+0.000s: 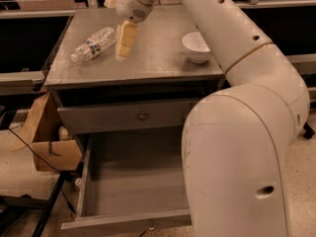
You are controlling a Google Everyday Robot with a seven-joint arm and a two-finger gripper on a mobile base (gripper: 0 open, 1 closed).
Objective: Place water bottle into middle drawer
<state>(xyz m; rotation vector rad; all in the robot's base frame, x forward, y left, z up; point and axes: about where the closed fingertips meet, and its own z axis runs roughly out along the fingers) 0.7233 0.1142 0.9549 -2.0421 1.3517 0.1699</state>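
Note:
The water bottle [94, 44] lies on its side on the grey cabinet top [148, 58], at the back left, white cap towards the left front. My gripper [121, 37] is open and empty, hanging just to the right of the bottle's base end, well above the top; one beige finger [126, 41] points down beside the bottle. The middle drawer [138, 179] is pulled out at the bottom of the cabinet, its grey floor bare. My arm covers its right side.
A white bowl [196, 46] stands on the right of the cabinet top. A shut drawer front with a round metal knob [143, 116] sits above the open drawer. A cardboard box [49, 144] and dark cables lie on the floor at the left.

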